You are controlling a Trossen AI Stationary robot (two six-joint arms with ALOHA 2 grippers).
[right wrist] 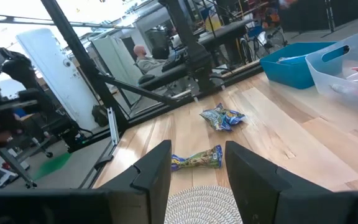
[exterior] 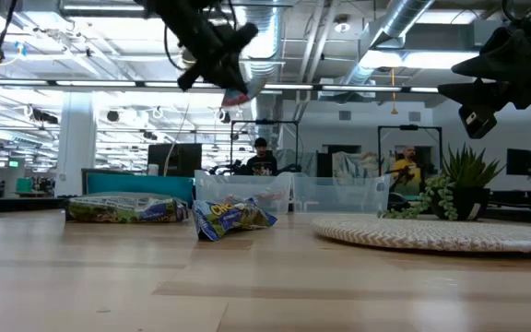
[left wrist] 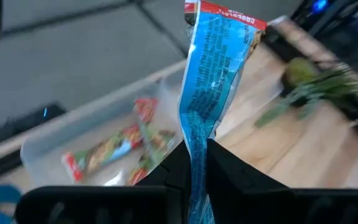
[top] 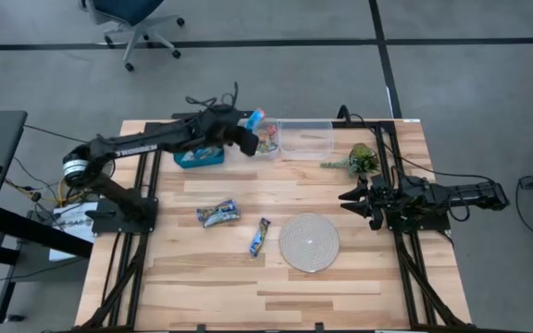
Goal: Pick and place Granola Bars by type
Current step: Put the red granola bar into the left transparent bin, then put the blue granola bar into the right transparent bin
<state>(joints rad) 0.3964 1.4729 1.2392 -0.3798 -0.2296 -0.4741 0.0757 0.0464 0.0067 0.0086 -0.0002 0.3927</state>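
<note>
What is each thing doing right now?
Left gripper: shut on a blue bar, held up above the clear bin.
Right gripper: open, empty.
Clear bin: holds red-and-green bars.
Blue bin: open.
Two bars: lying on the table.

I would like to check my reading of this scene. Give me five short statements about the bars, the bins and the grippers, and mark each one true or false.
1. The left gripper holds a blue-and-white bar. True.
2. That bar lies on the table. False: it hangs in the air above the clear bin.
3. The clear bin is empty. False: multicoloured bars lie inside.
4. Two bars lie on the table beside the woven mat. True.
5. The right gripper holds a bar. False: it is open.
</note>
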